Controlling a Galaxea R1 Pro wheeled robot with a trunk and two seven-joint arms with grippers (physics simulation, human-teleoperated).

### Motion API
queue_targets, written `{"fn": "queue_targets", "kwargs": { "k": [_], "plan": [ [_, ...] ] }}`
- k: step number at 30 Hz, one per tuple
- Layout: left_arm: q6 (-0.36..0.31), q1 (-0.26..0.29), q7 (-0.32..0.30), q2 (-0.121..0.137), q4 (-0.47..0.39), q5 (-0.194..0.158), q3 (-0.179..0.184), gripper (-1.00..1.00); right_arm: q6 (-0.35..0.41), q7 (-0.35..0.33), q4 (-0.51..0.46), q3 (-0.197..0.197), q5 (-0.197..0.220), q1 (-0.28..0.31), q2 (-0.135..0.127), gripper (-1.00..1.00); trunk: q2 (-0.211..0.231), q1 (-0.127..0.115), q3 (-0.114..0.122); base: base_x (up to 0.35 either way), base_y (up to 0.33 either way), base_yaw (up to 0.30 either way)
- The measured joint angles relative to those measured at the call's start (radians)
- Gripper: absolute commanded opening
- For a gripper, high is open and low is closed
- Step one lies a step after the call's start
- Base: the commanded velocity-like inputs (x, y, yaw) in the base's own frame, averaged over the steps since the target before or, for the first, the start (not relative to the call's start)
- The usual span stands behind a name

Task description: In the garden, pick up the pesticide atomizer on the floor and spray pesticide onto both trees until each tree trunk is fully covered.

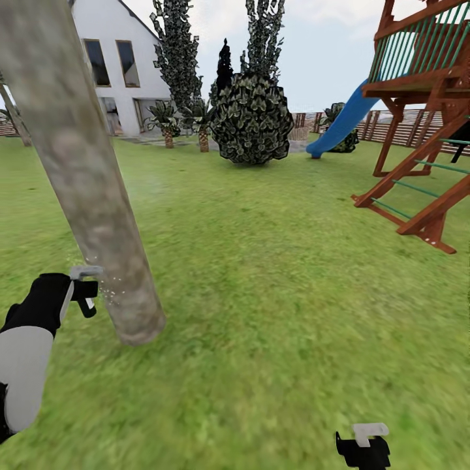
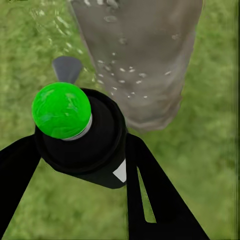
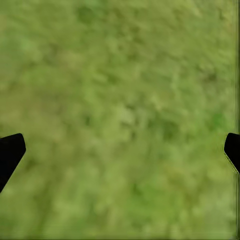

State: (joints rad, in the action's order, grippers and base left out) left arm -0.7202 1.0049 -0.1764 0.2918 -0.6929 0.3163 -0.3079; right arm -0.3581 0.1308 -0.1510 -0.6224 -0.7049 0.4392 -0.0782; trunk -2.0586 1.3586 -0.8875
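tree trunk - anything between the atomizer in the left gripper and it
Nothing visible does. The left gripper holds the atomizer close beside the tree trunk, with only open air and spray droplets between them above the grass.

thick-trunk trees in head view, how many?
2. One trunk leans close at left, beside the left gripper holding the atomizer; droplets speckle its bark. A second trunk shows at the far left edge, by the house. Others may lie out of frame.
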Motion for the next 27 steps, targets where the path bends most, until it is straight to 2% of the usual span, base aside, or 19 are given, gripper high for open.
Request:
{"fn": "queue_targets", "kwargs": {
  "k": [6,13,17,23,27],
  "plan": [
    [0.001,-0.012,0.000,0.002,0.003,0.003,0.002,-1.00,0.000,0.000,0.000,0.000,-0.001,0.000,0.000,1.00,0.000,0.000,0.000,0.028,-0.272,0.000],
    [0.003,-0.016,0.002,0.007,0.012,0.004,0.003,-1.00,0.000,0.000,0.000,0.000,0.001,0.000,0.000,1.00,0.000,0.000,0.000,0.210,-0.212,0.017],
    [0.002,-0.016,0.003,0.007,0.005,0.003,0.003,-1.00,0.000,0.000,0.000,0.000,0.001,0.000,0.001,1.00,0.000,0.000,0.000,0.172,-0.215,0.240],
    [0.001,-0.017,0.003,0.007,0.003,0.004,0.003,-1.00,0.000,0.000,0.000,0.000,0.001,0.000,0.002,1.00,0.000,0.000,0.000,0.010,-0.270,0.271],
    [0.002,-0.016,0.008,0.005,0.008,0.004,-0.001,-1.00,0.000,-0.001,0.000,0.000,0.001,0.000,0.001,1.00,0.000,0.000,0.000,0.081,-0.271,0.043]
  ]
}}
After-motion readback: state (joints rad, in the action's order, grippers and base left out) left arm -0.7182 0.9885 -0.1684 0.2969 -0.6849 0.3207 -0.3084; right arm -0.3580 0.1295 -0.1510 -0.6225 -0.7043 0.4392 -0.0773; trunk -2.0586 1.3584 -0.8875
